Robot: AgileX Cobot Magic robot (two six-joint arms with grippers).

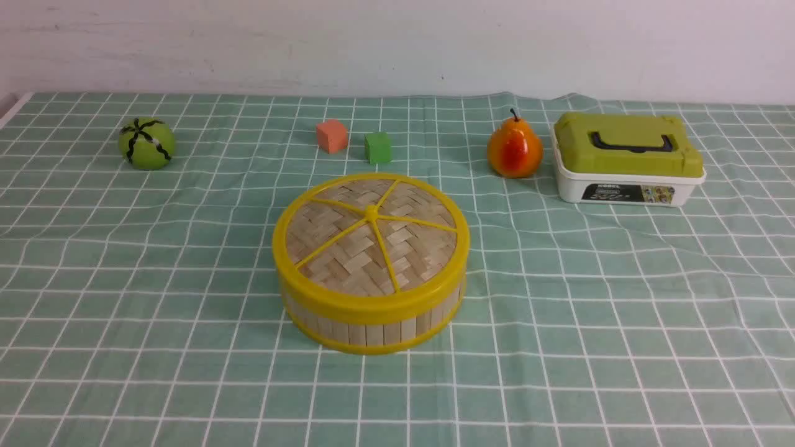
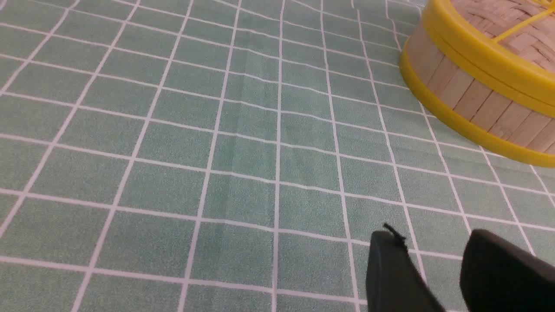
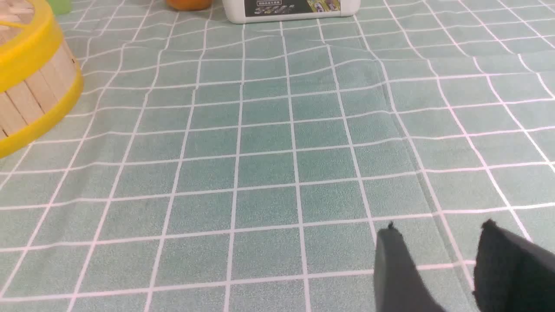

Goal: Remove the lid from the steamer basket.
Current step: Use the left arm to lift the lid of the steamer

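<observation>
The steamer basket (image 1: 372,323) stands in the middle of the green checked cloth, its pale slat wall between yellow rims. The lid (image 1: 370,239), woven bamboo with a yellow rim and spokes, sits on top of it. In the left wrist view the steamer basket (image 2: 472,97) and the lid (image 2: 485,56) lie well ahead of my left gripper (image 2: 433,240), which is open over bare cloth. The right wrist view shows the steamer basket (image 3: 34,93) far off to the side of my right gripper (image 3: 438,232), open with nothing between its fingers. Neither gripper appears in the front view.
At the back stand a green ball (image 1: 146,143), an orange cube (image 1: 331,136), a green cube (image 1: 377,148), a pear (image 1: 514,149) and a white box with an olive-green lid (image 1: 627,160). The cloth is wrinkled on the right.
</observation>
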